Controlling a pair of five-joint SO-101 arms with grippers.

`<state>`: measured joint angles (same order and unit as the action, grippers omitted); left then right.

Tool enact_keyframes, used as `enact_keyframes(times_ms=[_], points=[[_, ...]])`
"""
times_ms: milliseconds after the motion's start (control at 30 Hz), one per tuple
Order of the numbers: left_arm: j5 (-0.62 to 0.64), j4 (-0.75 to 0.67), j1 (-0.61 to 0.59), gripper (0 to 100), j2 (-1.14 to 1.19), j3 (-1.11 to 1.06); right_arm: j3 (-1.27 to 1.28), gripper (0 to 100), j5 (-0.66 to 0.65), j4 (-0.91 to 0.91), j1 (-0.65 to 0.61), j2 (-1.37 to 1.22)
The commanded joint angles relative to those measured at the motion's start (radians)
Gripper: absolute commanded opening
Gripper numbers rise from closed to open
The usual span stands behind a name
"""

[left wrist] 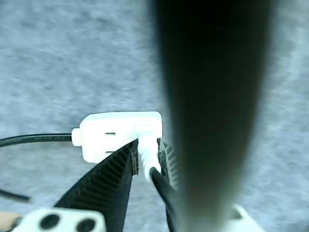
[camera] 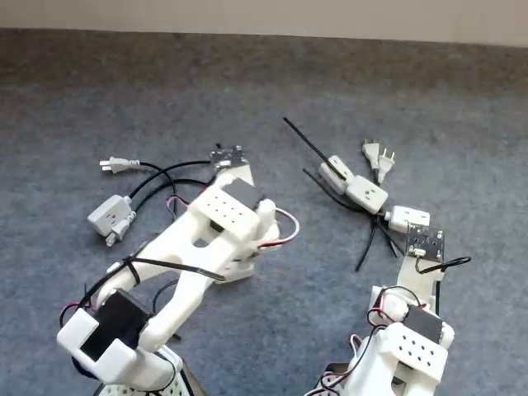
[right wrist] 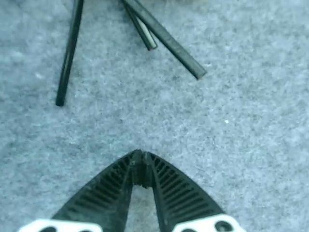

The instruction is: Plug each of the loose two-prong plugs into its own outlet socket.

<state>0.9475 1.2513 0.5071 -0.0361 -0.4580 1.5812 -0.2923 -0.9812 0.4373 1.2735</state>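
My left gripper (left wrist: 147,155) is shut on a small white plug (left wrist: 146,153) whose black cord (left wrist: 161,187) runs back between the fingers. The plug touches the end of a white outlet socket (left wrist: 118,134) lying on the carpet, slots up. In the high view that gripper (camera: 233,169) is at mid-table. A loose two-prong plug (camera: 118,165) and a socket (camera: 110,216) lie at the left. Two plugs (camera: 378,153) and a row of sockets (camera: 366,194) lie at the right. My right gripper (right wrist: 142,162) is shut on nothing above bare carpet, close to the row's nearest socket (camera: 407,218).
Grey carpet (camera: 346,74) covers the whole table. Black cords (camera: 169,177) curl from the left plug and socket toward the left arm. Loose black cable ends (right wrist: 166,37) lie just ahead of the right gripper. A dark blurred cable (left wrist: 207,96) crosses close to the left wrist camera.
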Motion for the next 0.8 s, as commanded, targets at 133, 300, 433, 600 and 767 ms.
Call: enact_keyframes(times_ms=[133,300,433,600,767], points=[[-0.189,0.054,-0.022,1,-0.002,-0.048,-0.002,0.8,-0.005,0.016,0.007,0.012],[-0.339,-0.002,-0.054,1,-0.002,-0.102,-0.002,0.8,-0.005,0.016,0.01,0.012],[-0.405,-0.077,-0.104,1,-0.002,-0.179,-0.002,0.8,-0.005,0.016,0.012,0.012],[-0.516,-0.112,-0.154,1,-0.002,-0.239,-0.002,0.8,-0.005,0.016,0.012,0.012],[-0.727,-0.092,-0.199,5,-0.013,-0.234,-0.002,0.8,-0.005,0.016,0.012,0.012]])
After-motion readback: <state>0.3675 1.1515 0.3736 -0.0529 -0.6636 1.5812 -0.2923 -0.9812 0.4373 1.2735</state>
